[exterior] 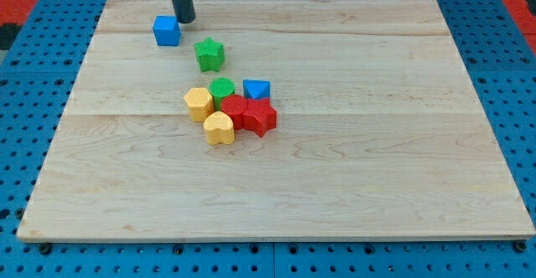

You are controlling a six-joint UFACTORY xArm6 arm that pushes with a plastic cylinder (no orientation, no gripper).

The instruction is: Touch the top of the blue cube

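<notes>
The blue cube point(167, 31) sits near the top left of the wooden board point(377, 144). My tip point(186, 20) is at the cube's upper right, right beside its top edge, close or just touching; I cannot tell which. The rod rises out of the view's top.
A green star point(209, 54) lies below right of the cube. In the board's middle is a cluster: a green cylinder point(222, 90), a blue triangular block point(256, 90), a yellow hexagon point(198, 104), a yellow heart point(219, 129), a red block point(234, 110) and a red star point(260, 117).
</notes>
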